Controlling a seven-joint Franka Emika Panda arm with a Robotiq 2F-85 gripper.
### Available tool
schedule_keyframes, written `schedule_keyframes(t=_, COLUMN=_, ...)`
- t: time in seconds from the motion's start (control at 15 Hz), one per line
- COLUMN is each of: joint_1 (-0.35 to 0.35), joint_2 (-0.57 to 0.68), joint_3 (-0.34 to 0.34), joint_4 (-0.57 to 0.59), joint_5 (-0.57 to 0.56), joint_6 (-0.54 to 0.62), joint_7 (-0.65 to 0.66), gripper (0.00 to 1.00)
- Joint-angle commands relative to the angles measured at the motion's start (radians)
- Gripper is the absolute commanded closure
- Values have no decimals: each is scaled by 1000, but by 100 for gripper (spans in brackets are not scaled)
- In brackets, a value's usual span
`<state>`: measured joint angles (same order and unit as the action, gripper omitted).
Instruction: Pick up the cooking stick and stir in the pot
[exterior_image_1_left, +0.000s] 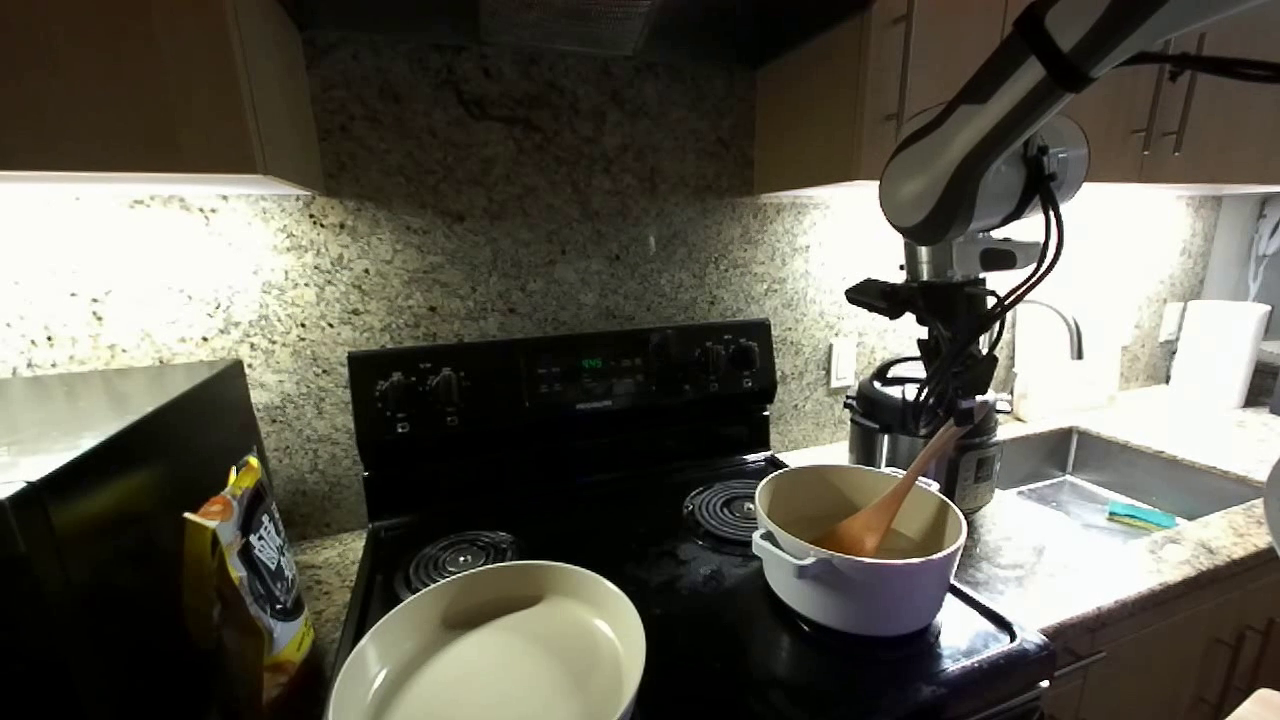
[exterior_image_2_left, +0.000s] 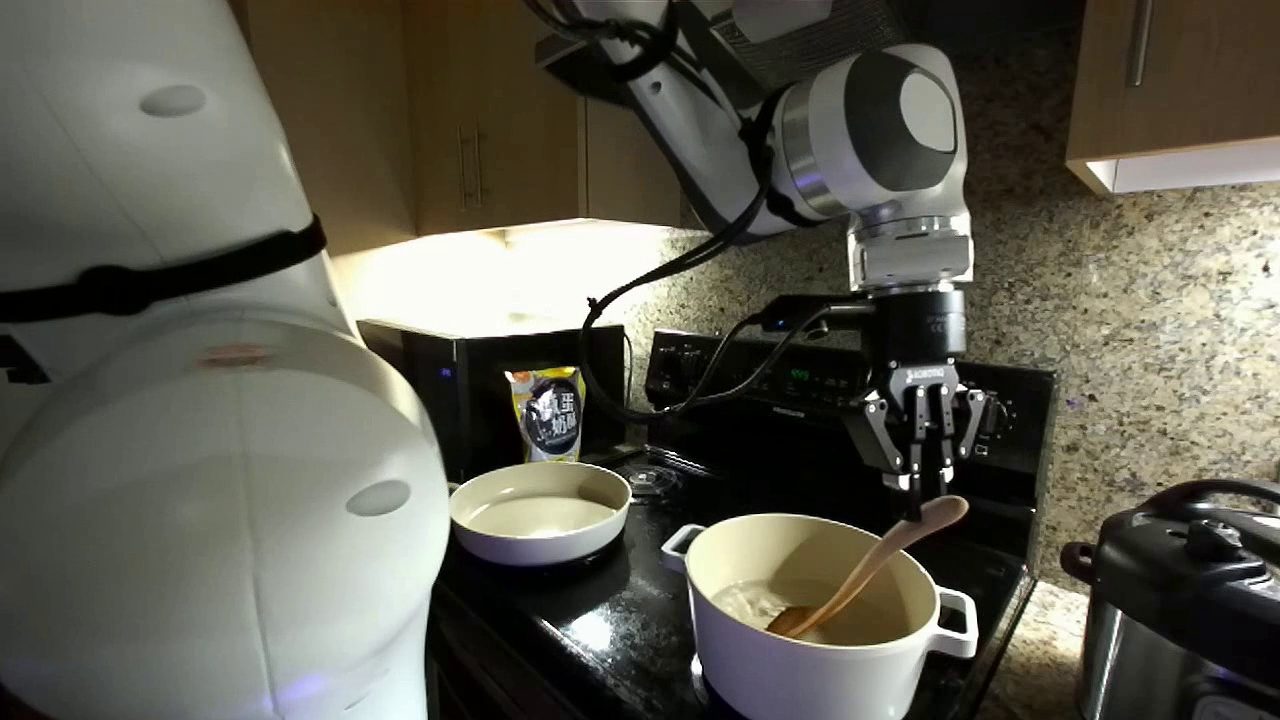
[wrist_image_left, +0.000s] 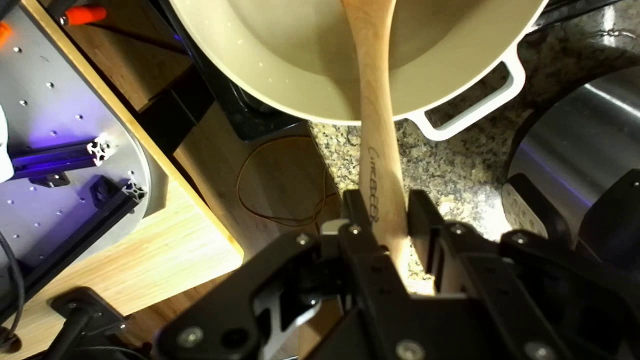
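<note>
Wooden spoon (wrist_image_left: 379, 130) slants in the pot (exterior_image_1_left: 860, 602), head in the liquid (exterior_image_2_left: 758, 602). Our gripper (wrist_image_left: 386, 200) clasps it near the handle's end, above the pot's rim. We judge a hard push on the pot's wall could twist this end grip loose.
</note>
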<state>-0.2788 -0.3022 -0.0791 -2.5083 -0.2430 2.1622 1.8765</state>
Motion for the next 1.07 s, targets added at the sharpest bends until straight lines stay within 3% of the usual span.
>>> schedule_keyframes(t=0.0, joint_1=-8, joint_2=-3, joint_3=-2, joint_4=20, joint_5=-15, joint_6=1, joint_7=28, gripper=90)
schedule_keyframes(t=0.6, joint_1=51, joint_2=9, joint_3=49, joint_4=-1, joint_5=33, joint_6=-8, joint_7=66, gripper=90)
schedule_keyframes(t=1.0, joint_1=14, joint_2=32, joint_3=1, joint_4=22, joint_5=-5, joint_6=10, joint_7=36, gripper=90)
